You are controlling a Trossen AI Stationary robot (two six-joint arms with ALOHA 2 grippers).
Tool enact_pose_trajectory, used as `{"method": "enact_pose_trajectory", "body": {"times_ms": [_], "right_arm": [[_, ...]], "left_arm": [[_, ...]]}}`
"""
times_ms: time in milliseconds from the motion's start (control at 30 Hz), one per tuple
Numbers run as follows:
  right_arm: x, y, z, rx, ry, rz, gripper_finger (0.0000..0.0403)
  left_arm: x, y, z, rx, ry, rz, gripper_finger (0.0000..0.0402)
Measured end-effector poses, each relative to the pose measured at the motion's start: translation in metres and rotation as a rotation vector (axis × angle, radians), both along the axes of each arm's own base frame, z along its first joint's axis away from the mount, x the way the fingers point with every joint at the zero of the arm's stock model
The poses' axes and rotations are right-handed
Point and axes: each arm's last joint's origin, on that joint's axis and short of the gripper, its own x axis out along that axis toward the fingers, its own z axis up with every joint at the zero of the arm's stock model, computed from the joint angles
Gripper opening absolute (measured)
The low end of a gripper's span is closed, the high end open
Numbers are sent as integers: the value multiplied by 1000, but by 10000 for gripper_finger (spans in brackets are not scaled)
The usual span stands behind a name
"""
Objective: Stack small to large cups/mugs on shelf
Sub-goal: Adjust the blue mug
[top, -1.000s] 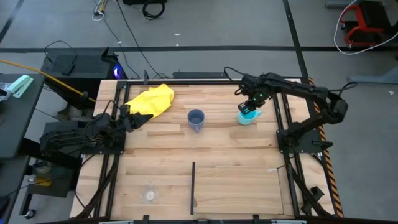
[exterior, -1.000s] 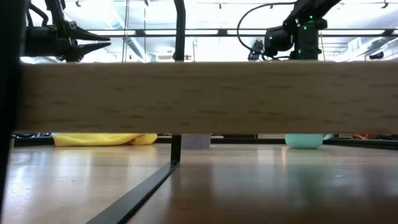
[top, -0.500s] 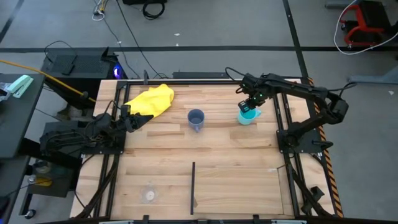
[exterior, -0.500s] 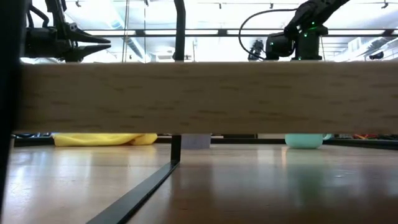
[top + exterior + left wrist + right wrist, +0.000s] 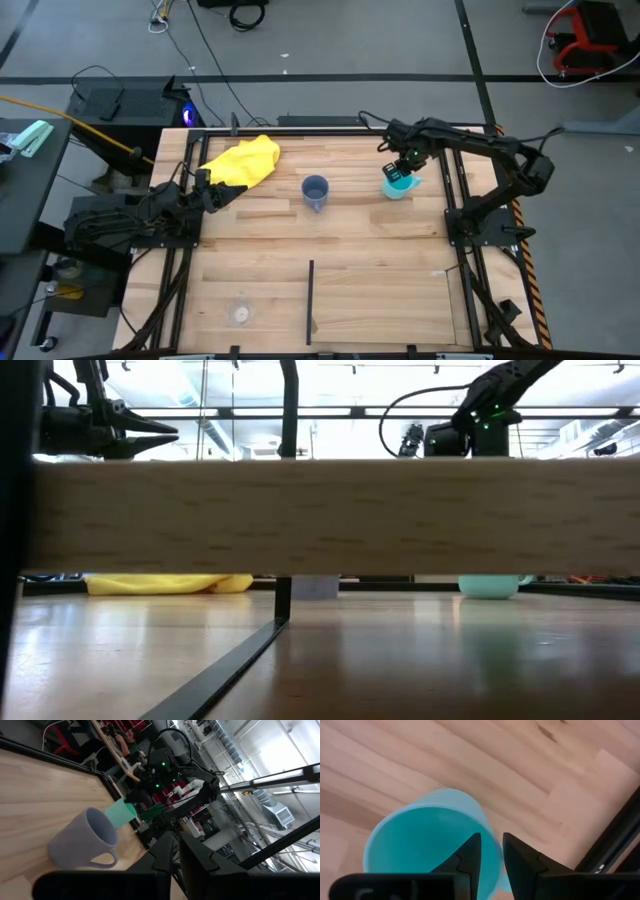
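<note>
The cyan mug [image 5: 396, 187] stands on its base at the table's far right, and my right gripper [image 5: 404, 168] is part open at its rim from above. It also shows in the right wrist view [image 5: 420, 840]. The grey-blue mug [image 5: 316, 191] stands upright at the far middle. The tiny clear cup [image 5: 240, 313] stands near the front left. The shelf section [image 5: 385, 300] lies front right, beside the black divider bar [image 5: 311, 298]. My left gripper [image 5: 226, 192] waits shut and empty at the left, next to the yellow cloth [image 5: 243, 160]. My right gripper does not hold the cyan mug yet; its fingers are at the rim wall [image 5: 490, 836], one inside [image 5: 468, 854] the mug and one outside [image 5: 521, 860]. The fingers come from above, pointing down. The mug is upright with its base [image 5: 489, 588] on the table.
A black metal frame [image 5: 455, 215] edges the table on both sides. In the low view a wooden beam [image 5: 320, 515] hides most of the table. People and equipment show in the room beyond the table in the left wrist view.
My right arm has shifted a little above the cyan mug and its wrist has tipped. The mug stays on the table where it was.
</note>
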Motion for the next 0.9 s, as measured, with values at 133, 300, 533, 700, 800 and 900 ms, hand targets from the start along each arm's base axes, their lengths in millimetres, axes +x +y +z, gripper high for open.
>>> {"method": "enact_pose_trajectory", "body": {"times_ms": [133,300,533,700,800,900], "right_arm": [[5,6,-1,8,-10,-51,86],[10,18,-11,18,-25,-180,69],[21,36,-25,33,-108,-335,13],[31,51,-22,51,-140,-446,17],[37,60,-21,58,-164,-534,11],[44,68,-20,52,-213,-612,8]], "left_arm": [[0,0,0,0,0,0,39],[0,0,0,0,-1,0,31],[0,0,0,-2,-2,0,29],[0,0,0,-9,-4,-1,31],[0,0,0,-9,-4,6,25],[0,1,0,-12,-5,28,20]]}}
